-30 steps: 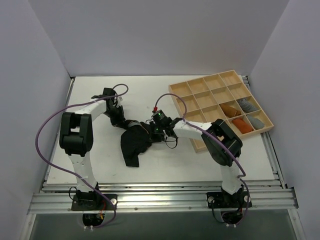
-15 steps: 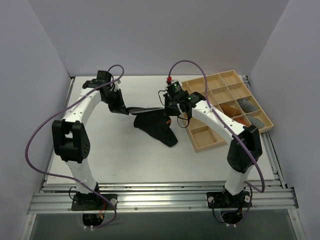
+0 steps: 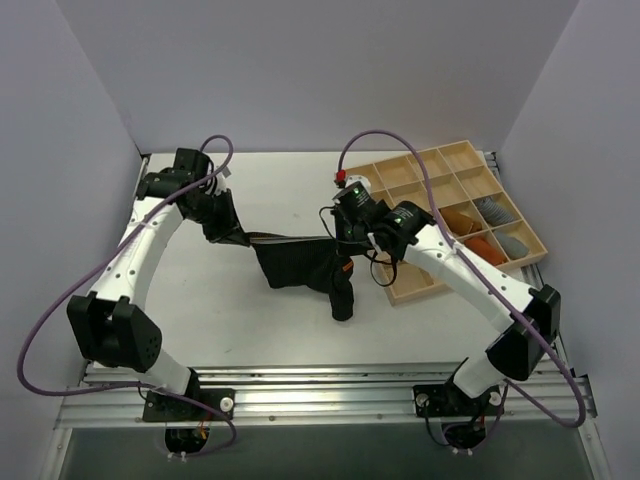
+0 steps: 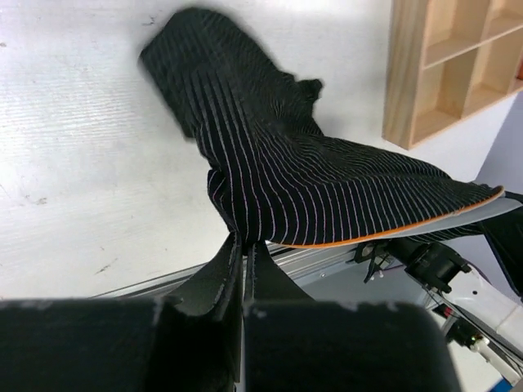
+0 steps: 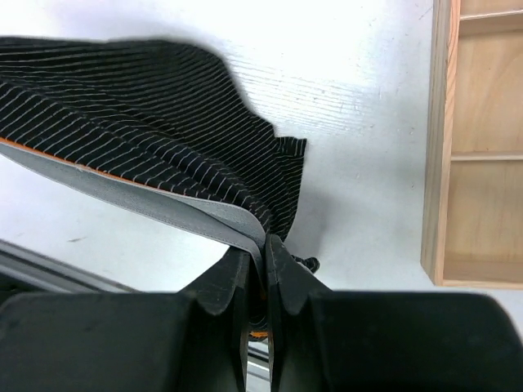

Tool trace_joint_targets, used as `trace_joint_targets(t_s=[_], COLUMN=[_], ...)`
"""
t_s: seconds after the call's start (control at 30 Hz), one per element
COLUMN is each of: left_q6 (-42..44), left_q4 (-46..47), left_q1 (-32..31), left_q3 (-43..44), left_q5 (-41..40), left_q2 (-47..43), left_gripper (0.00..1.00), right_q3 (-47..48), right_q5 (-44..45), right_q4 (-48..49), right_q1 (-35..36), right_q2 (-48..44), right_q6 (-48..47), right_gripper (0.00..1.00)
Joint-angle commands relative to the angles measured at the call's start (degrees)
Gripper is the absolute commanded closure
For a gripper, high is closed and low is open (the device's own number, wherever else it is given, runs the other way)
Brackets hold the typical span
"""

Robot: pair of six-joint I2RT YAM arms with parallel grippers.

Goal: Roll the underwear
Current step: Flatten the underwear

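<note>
The underwear [image 3: 300, 265] is black with thin pale pinstripes, a grey waistband and an orange edge. It hangs stretched between both grippers above the white table, its lower part drooping toward the table. My left gripper [image 3: 238, 236] is shut on its left waistband corner; the left wrist view shows the striped underwear [image 4: 327, 188] pinched at the left gripper's [image 4: 245, 242] fingertips. My right gripper [image 3: 338, 236] is shut on the other corner; in the right wrist view the grey band of the underwear [image 5: 147, 200] runs into the right gripper's [image 5: 264, 242] closed jaws.
A wooden compartment tray [image 3: 400, 290] sits at the right of the table, close to my right arm, holding orange rolls [image 3: 485, 250] and grey rolls [image 3: 497, 211] in its right cells. White walls enclose the table on three sides. The tray's edge [image 5: 441, 163] shows beside the right gripper.
Both grippers have lifted the underwear off the table and pulled apart, stretching the waistband between them. The right gripper closed on its corner. Both arms rose higher above the table.
</note>
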Motion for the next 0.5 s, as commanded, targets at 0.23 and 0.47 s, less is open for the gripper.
trace_joint_targets(t_s=[0.23,0.47], left_q6=[-10.2,-13.9], left_q4=[-10.3,-16.2], left_q1=[-1.6,-1.9], left_q3=[-4.4,-8.2], left_q5=[-16.0,-24.4], left_q2=[-18.5,-26.3], left_gripper=[0.98,0.98], right_q3=[-4.6,-4.7], right_q5=[7.7,10.0], right_q4=[-7.3,-10.6], right_q1=[5.8,10.0], right_q2=[-10.9,-10.9], right_q6=[7.4,10.4], right_gripper=[1.00,1.00])
